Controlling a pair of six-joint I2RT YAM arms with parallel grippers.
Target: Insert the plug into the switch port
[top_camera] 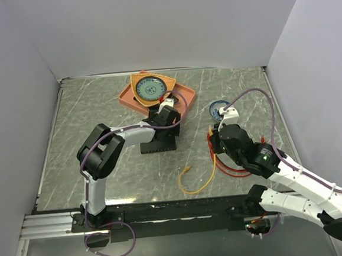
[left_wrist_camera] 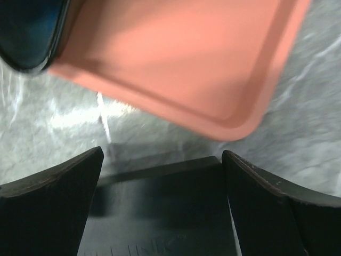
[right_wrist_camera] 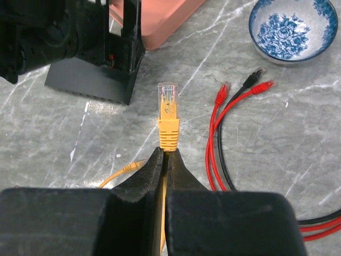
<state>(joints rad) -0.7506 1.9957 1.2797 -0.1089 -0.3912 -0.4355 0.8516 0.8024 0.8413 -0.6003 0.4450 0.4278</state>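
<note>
Remote operator's view: my right gripper (right_wrist_camera: 165, 154) is clamped tight on the tail of the yellow boot, with the plug (right_wrist_camera: 168, 98) sticking straight out past the fingertips, its long axis in line with the jaws and its clear nose leading. The switch box (right_wrist_camera: 89, 81) lies ahead and to the left of that nose, well apart from it, its near long edge running aslant across the plug's line. As aimed, the plug points past the box's right-hand corner rather than into that edge. I judge the coming move turns on swinging left and squaring the plug's axis to the edge. Faint marks show along that edge, but I cannot pick out the switch port itself.

From above, my left gripper (top_camera: 167, 113) hangs over the far end of the box, its fingers (left_wrist_camera: 53, 205) spread wide to either side of the black lid. I cannot tell whether they touch it. The orange tray (left_wrist_camera: 176, 64) sits just beyond the box, and spare red and black cables (right_wrist_camera: 219, 133) lie to its right, past the plug. The right arm carries the plug; the left is nearer the box.
</note>
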